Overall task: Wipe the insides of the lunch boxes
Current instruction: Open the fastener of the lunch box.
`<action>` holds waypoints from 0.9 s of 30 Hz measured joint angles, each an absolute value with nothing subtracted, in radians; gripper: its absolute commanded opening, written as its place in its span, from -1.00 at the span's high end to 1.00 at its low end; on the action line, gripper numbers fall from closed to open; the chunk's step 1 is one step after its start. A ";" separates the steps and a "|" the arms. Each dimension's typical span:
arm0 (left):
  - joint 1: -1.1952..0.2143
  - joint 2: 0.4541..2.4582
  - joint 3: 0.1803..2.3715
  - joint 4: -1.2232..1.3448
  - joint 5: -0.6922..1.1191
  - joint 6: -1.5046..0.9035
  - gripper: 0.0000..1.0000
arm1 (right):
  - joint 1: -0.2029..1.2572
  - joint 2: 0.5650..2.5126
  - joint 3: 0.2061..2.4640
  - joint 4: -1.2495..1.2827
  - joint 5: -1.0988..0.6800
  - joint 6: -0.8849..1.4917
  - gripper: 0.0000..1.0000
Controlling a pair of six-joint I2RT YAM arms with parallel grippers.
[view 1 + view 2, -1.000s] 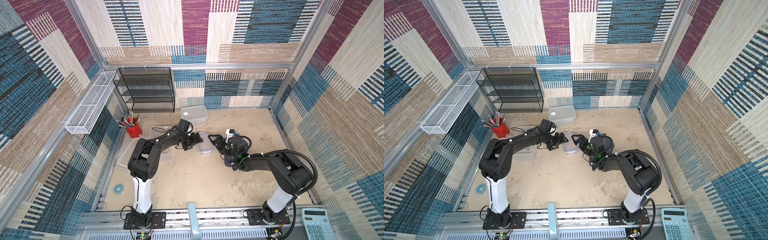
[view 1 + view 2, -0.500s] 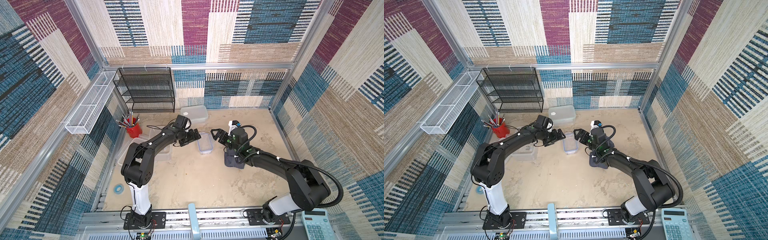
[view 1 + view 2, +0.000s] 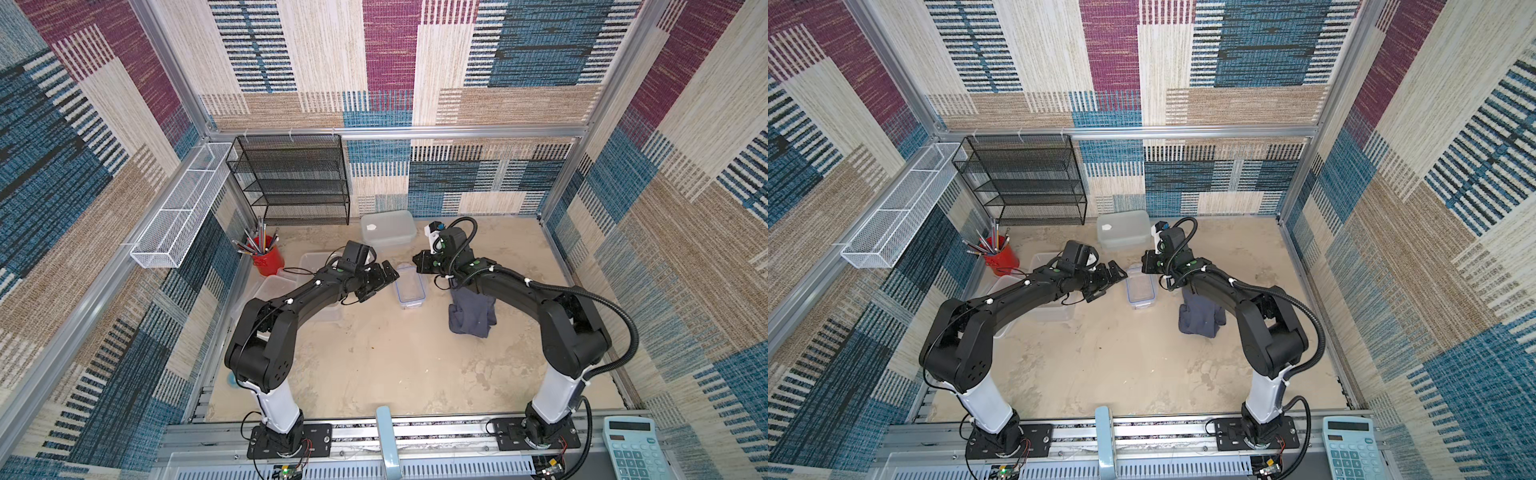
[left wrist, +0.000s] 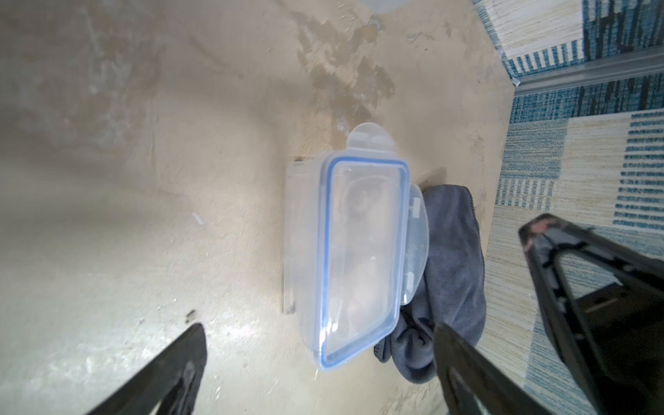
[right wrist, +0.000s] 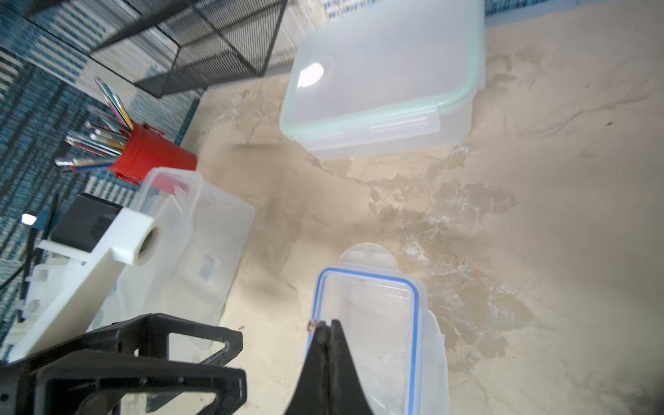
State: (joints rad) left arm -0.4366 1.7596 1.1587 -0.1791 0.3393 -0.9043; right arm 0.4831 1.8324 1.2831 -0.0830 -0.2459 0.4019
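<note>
Nearest you, a pale blue desk calculator sits at the near right corner, outside the rail. On the sandy beige surface, a crumpled dark grey-blue cloth lies right of centre, its far end hidden under your right arm. Just left of it stands the small translucent rectangular lunch box, blue-rimmed lid on top, latch flaps sticking out loose. Your left jaws hang just left of that box, spread wide apart and holding nothing; in the left wrist view the box lies beyond the two black fingers. Your right jaws are pressed together, empty, at the box's far right corner. Left of the small box, the large translucent tub sits open, partly under your left arm, with a whitish lid beside it on the left. Farther left stands a red cup of pencils. At the far centre the medium translucent box is closed under its green-rimmed lid, beside a black wire-mesh shelf rack against the far wall, and a white wire basket hangs on the left wall
</note>
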 measured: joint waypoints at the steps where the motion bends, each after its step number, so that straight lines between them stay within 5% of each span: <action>1: -0.437 1.760 1.136 -0.159 0.345 -0.936 -0.89 | 0.483 1.851 1.290 -0.096 -0.257 0.390 1.00; 8: -0.437 1.789 1.066 -0.003 0.373 -1.077 -0.48 | 0.483 1.925 1.267 -0.116 -0.307 0.354 1.00; 27: -0.449 1.951 0.939 0.558 0.472 -1.396 -0.04 | 0.516 1.953 1.133 0.154 -0.340 0.437 1.00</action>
